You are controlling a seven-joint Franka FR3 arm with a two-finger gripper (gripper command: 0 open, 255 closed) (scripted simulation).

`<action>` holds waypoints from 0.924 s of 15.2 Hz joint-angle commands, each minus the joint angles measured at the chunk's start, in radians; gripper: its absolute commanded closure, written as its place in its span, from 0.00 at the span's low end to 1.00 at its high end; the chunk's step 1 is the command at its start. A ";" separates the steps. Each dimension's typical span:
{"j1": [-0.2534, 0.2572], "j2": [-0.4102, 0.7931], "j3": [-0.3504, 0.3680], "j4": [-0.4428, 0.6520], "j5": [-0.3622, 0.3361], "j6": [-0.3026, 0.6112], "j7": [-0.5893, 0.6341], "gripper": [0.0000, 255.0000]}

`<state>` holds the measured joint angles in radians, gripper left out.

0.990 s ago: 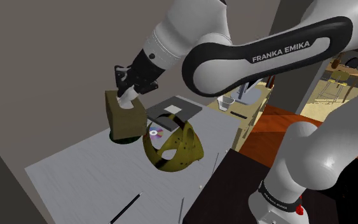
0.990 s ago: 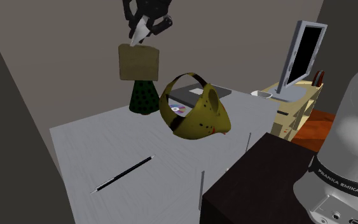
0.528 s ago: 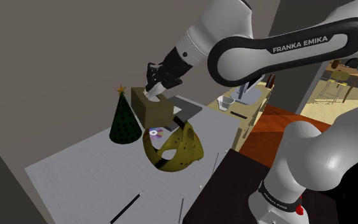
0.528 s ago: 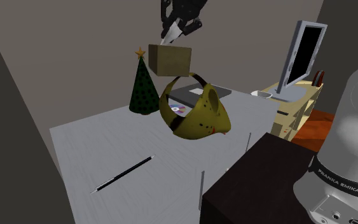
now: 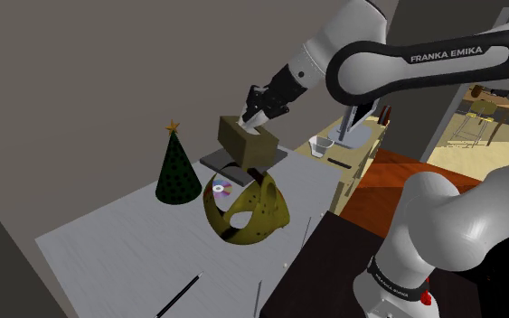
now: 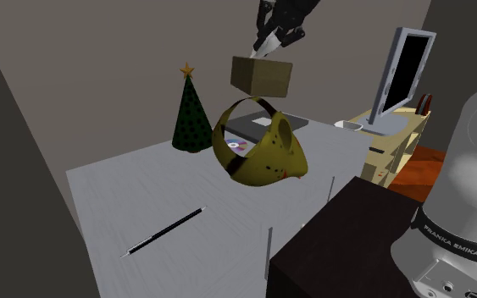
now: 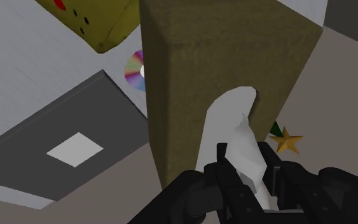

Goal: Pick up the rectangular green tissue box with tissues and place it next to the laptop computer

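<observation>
Olive tissue box aloft; wrist view shows hand pinching tissue.

The tissue box hangs above the table's laptop and mask, tree nearby.

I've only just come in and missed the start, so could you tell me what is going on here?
The white arm's end effector is shut on the white tissue sticking out of an olive-brown box, so the box hangs in the air, clear of the table. It is over the table's far end, near the yellow mask and the flat grey laptop. It has not yet been set down beside the laptop.
</observation>
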<state>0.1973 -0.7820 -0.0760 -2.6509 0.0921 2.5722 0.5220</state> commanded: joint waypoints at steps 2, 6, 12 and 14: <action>-0.013 -0.048 -0.078 -0.015 -0.012 -0.039 -0.079 1.00; -0.041 -0.098 -0.185 -0.021 -0.034 -0.091 -0.183 1.00; -0.082 -0.135 -0.345 0.010 -0.073 -0.172 -0.337 1.00; -0.092 -0.137 -0.399 0.031 -0.085 -0.198 -0.387 1.00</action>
<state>0.1171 -0.9051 -0.4476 -2.6272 0.0160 2.3982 0.1629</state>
